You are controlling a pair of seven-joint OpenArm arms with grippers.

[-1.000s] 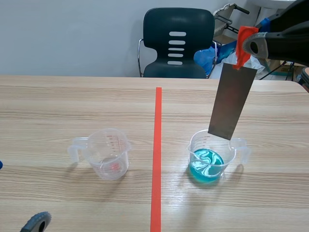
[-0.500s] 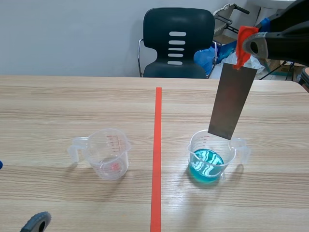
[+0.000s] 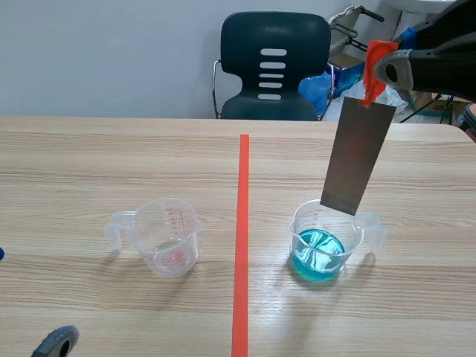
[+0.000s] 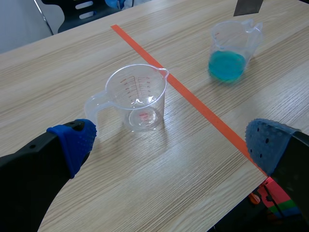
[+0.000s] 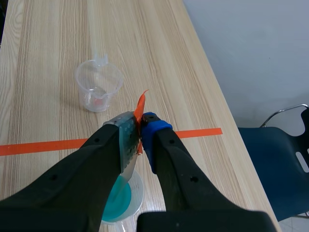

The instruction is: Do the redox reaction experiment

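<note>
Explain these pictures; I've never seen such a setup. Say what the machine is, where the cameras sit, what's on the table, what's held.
It is a robot with two black arms. One picture looks across the table from between them; the other two come from a camera on each wrist. On the table stand an empty cup and a cup of blue liquid, a red tape line between them. The right end effector is shut on a metal strip hanging over the blue liquid. The left end effector is open.

Table with clear cup, blue-liquid cup
</note>
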